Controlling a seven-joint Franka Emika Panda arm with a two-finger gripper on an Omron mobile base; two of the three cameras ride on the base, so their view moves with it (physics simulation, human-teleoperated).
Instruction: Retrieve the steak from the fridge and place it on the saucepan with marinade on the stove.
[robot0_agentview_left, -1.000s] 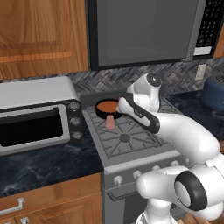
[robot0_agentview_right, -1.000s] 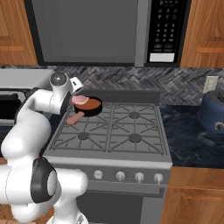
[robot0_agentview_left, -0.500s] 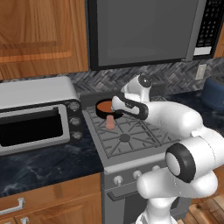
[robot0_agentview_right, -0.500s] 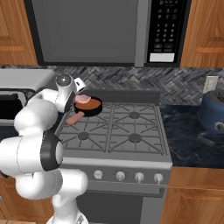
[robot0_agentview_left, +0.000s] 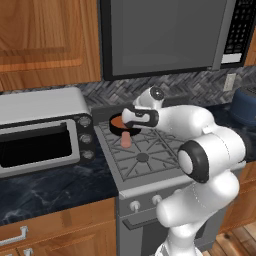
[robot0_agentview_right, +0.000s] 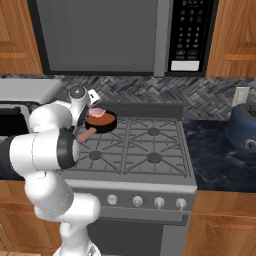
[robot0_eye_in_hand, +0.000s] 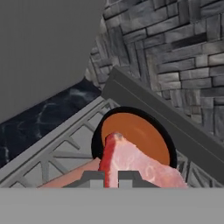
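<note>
My gripper (robot0_eye_in_hand: 112, 180) is shut on the steak (robot0_eye_in_hand: 133, 162), a pink-red slab with a pale edge that sticks out between the fingers. It hangs just above the near rim of the saucepan with marinade (robot0_eye_in_hand: 142, 133), a dark round pan of orange-brown liquid. In the left base view the gripper (robot0_agentview_left: 126, 118) hovers over the saucepan (robot0_agentview_left: 118, 124) on the stove's (robot0_agentview_left: 145, 156) back left burner, with the pinkish handle (robot0_agentview_left: 126, 141) pointing forward. The right base view shows the steak (robot0_agentview_right: 98, 112) above the saucepan (robot0_agentview_right: 101, 122). The fridge is out of view.
A silver toaster oven (robot0_agentview_left: 40, 131) stands on the dark counter left of the stove. A microwave (robot0_agentview_right: 100, 35) hangs above the burners. A blue toaster (robot0_agentview_right: 244, 128) sits on the counter at the right. White knobs (robot0_agentview_right: 159, 202) line the stove front.
The hand has moved with the steak only a little, and is now over the saucepan. The arm's elbow has swung round.
</note>
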